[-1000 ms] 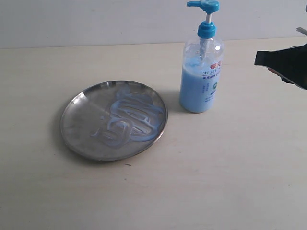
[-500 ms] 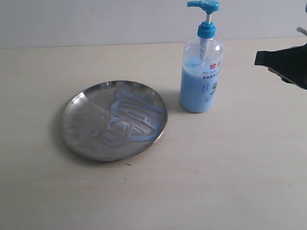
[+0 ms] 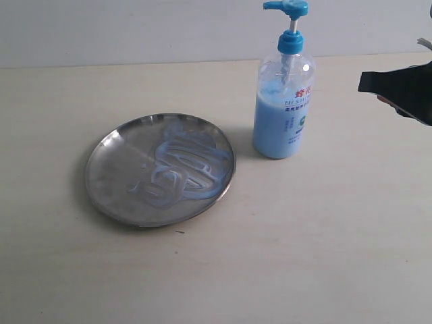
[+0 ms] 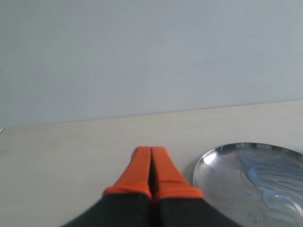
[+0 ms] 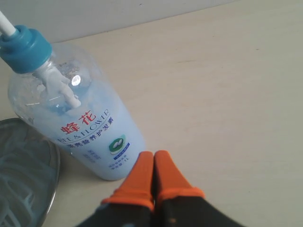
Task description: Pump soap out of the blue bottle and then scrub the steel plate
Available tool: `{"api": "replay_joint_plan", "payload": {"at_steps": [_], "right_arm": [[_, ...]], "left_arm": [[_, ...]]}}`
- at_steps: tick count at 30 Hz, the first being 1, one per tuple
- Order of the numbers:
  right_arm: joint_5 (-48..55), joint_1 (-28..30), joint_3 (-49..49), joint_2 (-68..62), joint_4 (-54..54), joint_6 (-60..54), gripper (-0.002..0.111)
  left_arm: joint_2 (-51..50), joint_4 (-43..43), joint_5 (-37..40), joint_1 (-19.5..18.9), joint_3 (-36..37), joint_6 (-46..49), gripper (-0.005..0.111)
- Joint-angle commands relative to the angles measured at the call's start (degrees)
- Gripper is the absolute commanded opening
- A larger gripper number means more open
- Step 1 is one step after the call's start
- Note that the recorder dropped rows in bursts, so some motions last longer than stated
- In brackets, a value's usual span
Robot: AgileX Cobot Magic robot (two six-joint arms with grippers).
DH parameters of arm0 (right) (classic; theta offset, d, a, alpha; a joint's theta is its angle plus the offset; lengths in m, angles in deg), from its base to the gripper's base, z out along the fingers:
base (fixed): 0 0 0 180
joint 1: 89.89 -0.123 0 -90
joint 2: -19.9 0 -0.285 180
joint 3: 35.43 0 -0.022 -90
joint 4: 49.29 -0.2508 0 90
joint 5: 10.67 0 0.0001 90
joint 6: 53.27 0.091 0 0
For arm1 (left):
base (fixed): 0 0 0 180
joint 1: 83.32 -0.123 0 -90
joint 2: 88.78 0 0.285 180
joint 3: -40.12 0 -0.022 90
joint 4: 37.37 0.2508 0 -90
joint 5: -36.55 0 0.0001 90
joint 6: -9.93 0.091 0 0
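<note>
The steel plate [image 3: 108, 177] lies on the table left of centre, with pale blue soap [image 3: 182, 162] smeared in streaks over its right half. To its right stands the blue bottle [image 3: 283, 108], upright, pump head up. At the right edge of the exterior view my right gripper [image 3: 368, 81] hangs level with the bottle and apart from it. The right wrist view has that gripper [image 5: 153, 153] shut and empty, beside the bottle [image 5: 80, 123]. My left gripper [image 4: 150, 150] is shut and empty next to the plate's rim [image 4: 203, 163]; the exterior view does not hold it.
The pale wooden table [image 3: 304, 256] runs back to a plain light wall [image 3: 135, 27].
</note>
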Motion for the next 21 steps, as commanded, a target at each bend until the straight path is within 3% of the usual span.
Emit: {"api": "replay_joint_plan", "payload": {"at_steps": [1, 7, 11, 16, 21], "right_arm": [[-0.95, 0.25, 0.24, 0.11, 0.21, -0.55, 0.000], [-0.95, 0.25, 0.24, 0.11, 0.21, -0.55, 0.000], [-0.95, 0.25, 0.24, 0.11, 0.21, -0.55, 0.000], [-0.95, 0.25, 0.24, 0.11, 0.21, -0.55, 0.000], [-0.95, 0.25, 0.24, 0.11, 0.21, -0.55, 0.000]], "left_arm": [[0.39, 0.21, -1.27, 0.39, 0.45, -0.12, 0.000], [0.39, 0.08, -1.27, 0.39, 0.45, -0.43, 0.000], [0.39, 5.66, 0.71, 0.39, 0.45, -1.04, 0.000], [1.67, 15.47, 3.05, 0.39, 0.72, -7.87, 0.000], [3.05, 16.09, 2.38, 0.39, 4.03, -13.73, 0.000]]}}
